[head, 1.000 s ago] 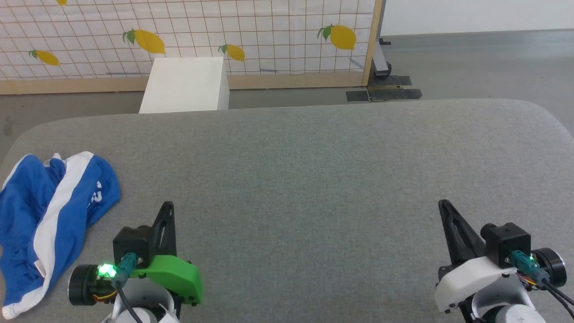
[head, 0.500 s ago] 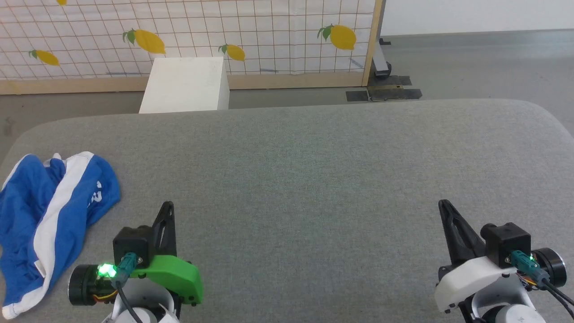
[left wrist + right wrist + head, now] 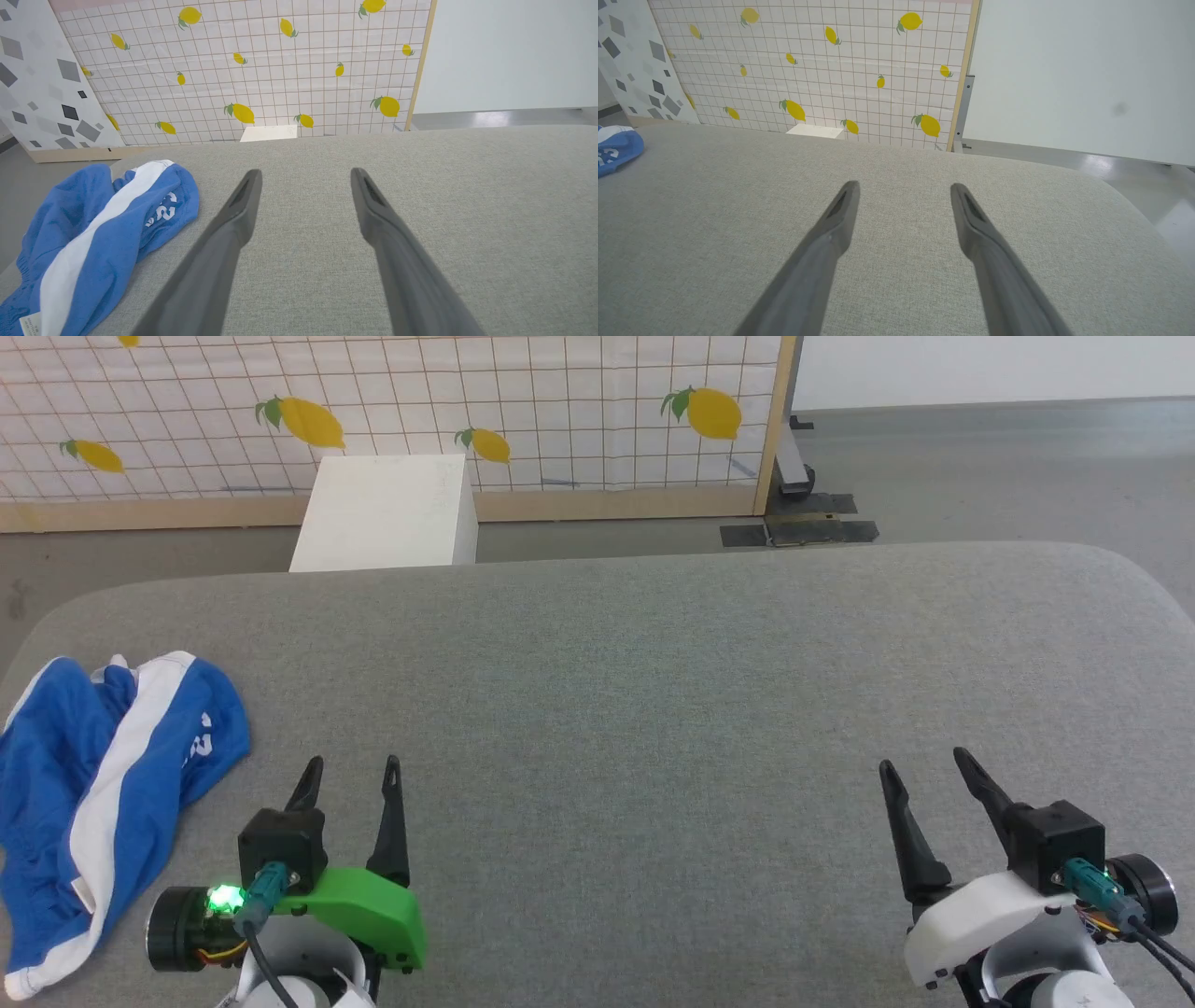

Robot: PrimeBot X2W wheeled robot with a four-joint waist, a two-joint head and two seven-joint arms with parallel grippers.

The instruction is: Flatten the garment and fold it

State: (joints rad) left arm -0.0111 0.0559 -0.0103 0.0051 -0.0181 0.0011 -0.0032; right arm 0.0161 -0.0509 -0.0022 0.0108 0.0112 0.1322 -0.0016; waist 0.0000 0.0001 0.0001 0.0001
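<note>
The garment [image 3: 103, 784] is a crumpled heap of royal-blue fabric with a broad white stripe, lying at the left edge of the grey table [image 3: 653, 691]. The left wrist view has the garment [image 3: 93, 238] at its lower left, white print and a small tag showing. In the right wrist view a corner of the garment [image 3: 616, 144] sits at the far left. My left gripper [image 3: 355, 765] stands open just right of the heap, apart from it. My right gripper [image 3: 920, 761] stands open near the table's right front, holding nothing. Both hover over bare cloth.
A white box [image 3: 387, 513] stands on the floor beyond the table's far edge. Behind it is a lemon-print panel [image 3: 420, 411] with a wooden frame. The table's rounded right corner [image 3: 1134, 569] drops to grey floor.
Both grippers have gone from shut to open, their fingers now spread apart. The arms, the garment and the camera have stayed where they were.
</note>
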